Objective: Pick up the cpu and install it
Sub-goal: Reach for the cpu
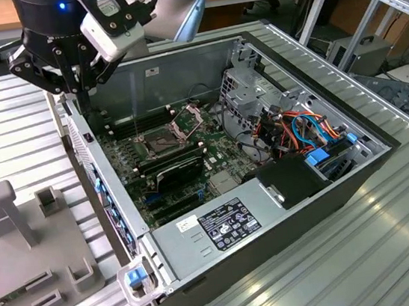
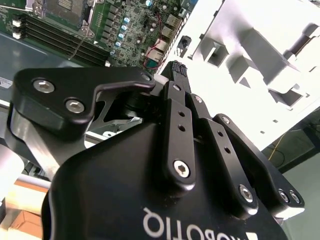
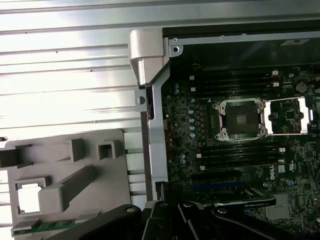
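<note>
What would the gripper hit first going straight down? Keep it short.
Likely the computer case's side wall: the gripper hangs roughly over its rim, beside the grey tray. Depth is unclear.

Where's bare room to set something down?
Free: ribbed metal table at the exterior view's lower right, bordering the open dark computer case. Crowded: green motherboard and coloured cables inside the case; grey plastic fixture tray at that view's left.
</note>
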